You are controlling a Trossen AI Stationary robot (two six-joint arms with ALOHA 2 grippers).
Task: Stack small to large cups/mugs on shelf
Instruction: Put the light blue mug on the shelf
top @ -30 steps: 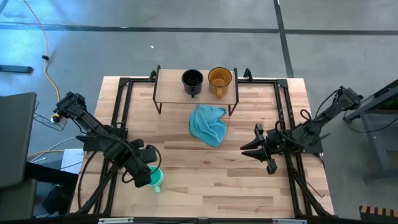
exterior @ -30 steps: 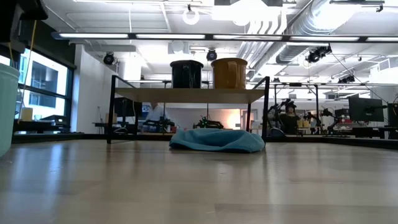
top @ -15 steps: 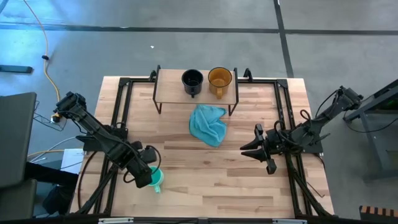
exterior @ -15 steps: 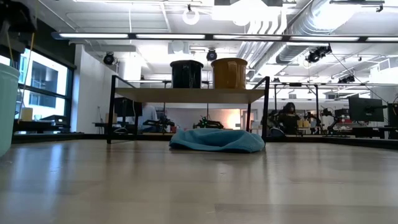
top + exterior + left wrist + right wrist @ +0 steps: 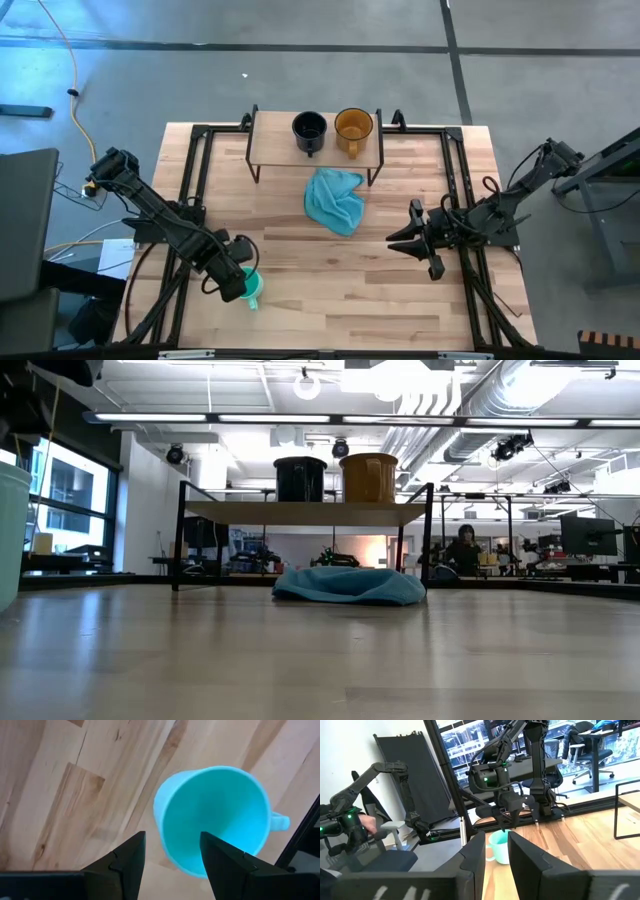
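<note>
The small teal-green mug stands upright on its base near the table's near-left corner; it also shows at the low view's left edge. My left gripper hovers over it, open. In the left wrist view its fingers straddle the near part of the mug's rim, and I see no touch. The mug's handle points away from the fingers. The dark mug and amber mug stand side by side on the shelf. My right gripper waits at the table's right, slightly open.
A crumpled light blue cloth lies on the table just in front of the shelf, between the two arms. Black frame rails run along the table's left and right sides. Bare wood stretches between the teal mug and the cloth.
My left gripper has come down slightly, closer over the teal mug. The mugs, the cloth and my right arm have kept still.
</note>
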